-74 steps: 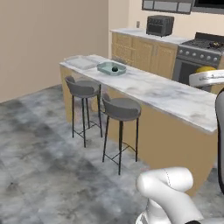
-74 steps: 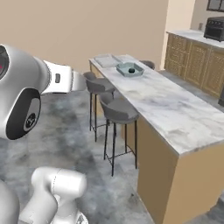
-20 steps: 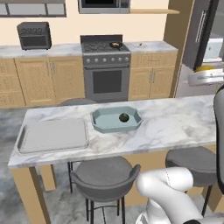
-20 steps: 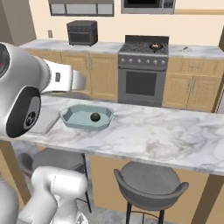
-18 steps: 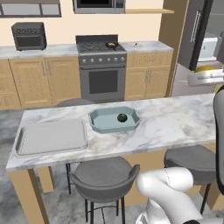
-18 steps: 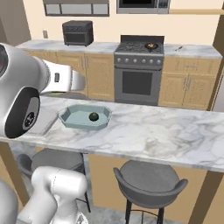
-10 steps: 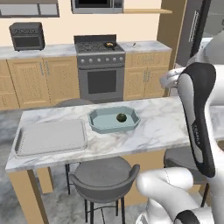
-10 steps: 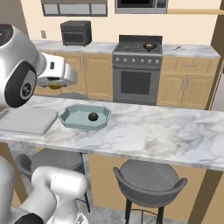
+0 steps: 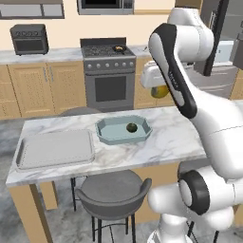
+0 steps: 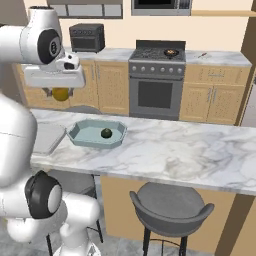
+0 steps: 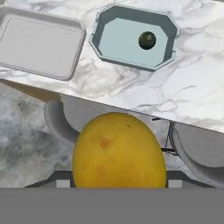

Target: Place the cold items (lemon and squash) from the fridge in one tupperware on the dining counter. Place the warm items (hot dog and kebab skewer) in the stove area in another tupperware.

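My gripper [image 9: 159, 88] [image 10: 59, 92] is shut on a yellow lemon [image 9: 160, 90] [image 10: 60, 94] [image 11: 118, 151] and hangs in the air above the counter's stool side. The fingers show on both sides of the lemon in the hand view. On the marble dining counter [image 9: 166, 142] [image 10: 180, 147] sits an octagonal pale-blue tupperware [image 9: 107, 137] [image 10: 80, 137] [image 11: 100, 48] with a dark green round squash [image 9: 131, 127] [image 10: 106, 133] [image 11: 147, 40] inside. A flat grey rectangular tupperware [image 9: 54, 148] [image 10: 47, 137] [image 11: 39, 43] lies beside it, empty. The hot dog and kebab skewer are too small to make out near the stove [image 9: 108, 71] [image 10: 157, 75].
Grey stools [image 9: 114, 192] [image 10: 170, 202] [image 11: 61, 122] stand under the counter's near edge. A pan [image 9: 118, 48] [image 10: 171, 51] rests on the stove, and a toaster oven [image 9: 29, 38] [image 10: 86, 36] sits on the back counter. The fridge [image 9: 223, 42] is at the far right.
The base has driven round to face the counter's stool side, so the whole picture shifted. In the last half second the arm swung up and in, carrying the lemon toward the counter.
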Robot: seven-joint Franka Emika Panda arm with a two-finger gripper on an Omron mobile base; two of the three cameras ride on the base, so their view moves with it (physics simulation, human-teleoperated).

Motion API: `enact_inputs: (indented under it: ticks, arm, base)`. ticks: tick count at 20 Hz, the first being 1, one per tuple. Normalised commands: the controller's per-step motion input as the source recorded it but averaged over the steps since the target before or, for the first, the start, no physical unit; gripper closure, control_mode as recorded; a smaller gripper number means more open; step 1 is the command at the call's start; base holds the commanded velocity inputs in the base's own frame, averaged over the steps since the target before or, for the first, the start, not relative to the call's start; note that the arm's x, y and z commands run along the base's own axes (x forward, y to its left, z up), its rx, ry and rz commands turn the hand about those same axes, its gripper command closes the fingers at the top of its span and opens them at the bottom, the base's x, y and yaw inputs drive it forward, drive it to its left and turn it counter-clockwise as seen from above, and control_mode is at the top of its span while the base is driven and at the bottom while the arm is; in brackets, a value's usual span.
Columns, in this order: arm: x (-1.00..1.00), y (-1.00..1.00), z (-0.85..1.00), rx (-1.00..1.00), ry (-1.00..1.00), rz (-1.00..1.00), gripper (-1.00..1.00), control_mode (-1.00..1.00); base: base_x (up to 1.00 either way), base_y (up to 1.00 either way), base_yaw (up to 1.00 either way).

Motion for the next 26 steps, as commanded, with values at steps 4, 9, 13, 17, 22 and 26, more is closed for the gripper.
enact_inputs:
  ticks: [4, 9, 13, 17, 22, 26]
  arm:
    - [0.51, 0.31, -0.18, 0.00, 0.38, 0.06, 1.00, -1.00]
    - [0.51, 0.35, -0.23, -0.01, 0.35, 0.04, 1.00, -1.00]
    - [0.50, 0.40, -0.37, -0.02, 0.28, 0.03, 1.00, -1.00]
    - [0.47, 0.31, -0.32, -0.05, 0.12, 0.00, 1.00, -1.00]
    - [0.47, 0.15, -0.19, 0.00, 0.03, 0.00, 1.00, -1.00]
    - [0.43, 0.06, -0.18, 0.00, 0.07, 0.00, 1.00, -1.00]
  base:
    - [0.00, 0.00, 0.00]
    - [0.00, 0.00, 0.00]
    - [0.00, 0.00, 0.00]
    - [0.00, 0.00, 0.00]
    - [0.00, 0.00, 0.00]
    - [0.00, 0.00, 0.00]
